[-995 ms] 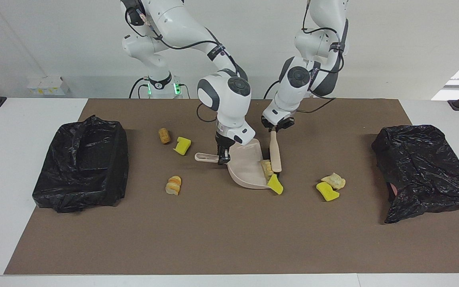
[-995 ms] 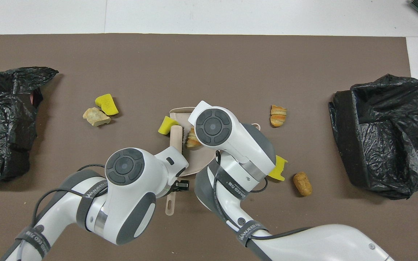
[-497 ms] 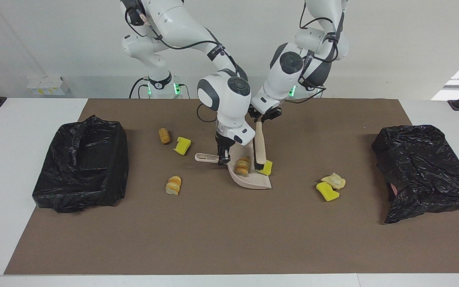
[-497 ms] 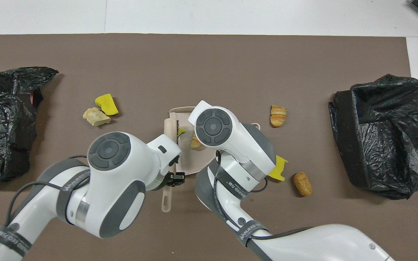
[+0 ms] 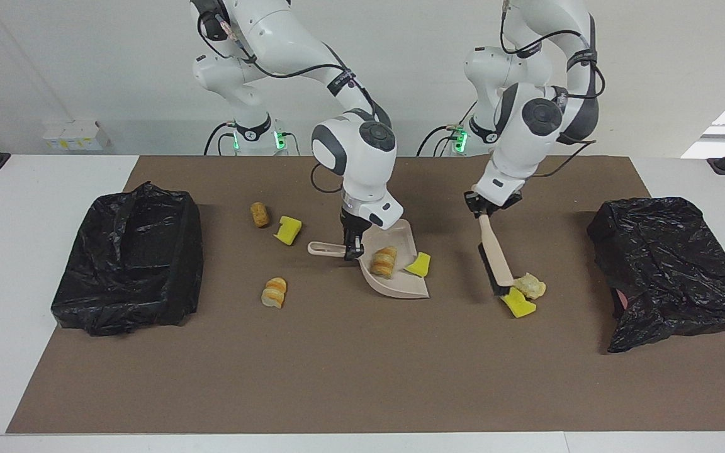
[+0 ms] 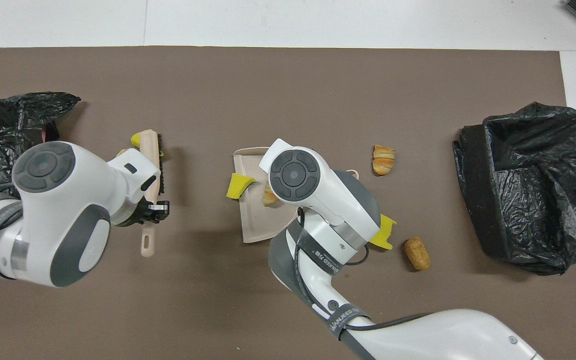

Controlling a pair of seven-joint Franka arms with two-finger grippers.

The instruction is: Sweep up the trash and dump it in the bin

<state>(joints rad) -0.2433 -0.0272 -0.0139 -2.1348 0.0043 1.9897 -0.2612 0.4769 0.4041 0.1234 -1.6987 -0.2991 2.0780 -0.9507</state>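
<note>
Left gripper (image 5: 481, 212) clamped on the brush (image 5: 495, 259) handle, bristle end up off the counter (image 5: 362, 377), a yellow sponge chunk (image 5: 518, 304) and a pale bread lump (image 5: 530, 285) below it. Right gripper (image 5: 351, 246) closed on the dustpan (image 5: 394, 277) handle, pan tilted with lip on the mat. To sweep well: keep bristles low on the side of the pair away from the pan, drag both toward the pan mouth in one stroke, pan lip flat. Dustpan holds a golden roll (image 5: 384, 260), and a yellow chunk (image 5: 418, 264) sits at its edge, half in. Out past the right gripper toward its own end: bread slice (image 5: 274, 292), yellow piece (image 5: 288, 229), brown lump (image 5: 260, 214), all loose. Black-bagged bins (image 5: 128, 258) (image 5: 674, 270) at each end, contents can't be seen.
</note>
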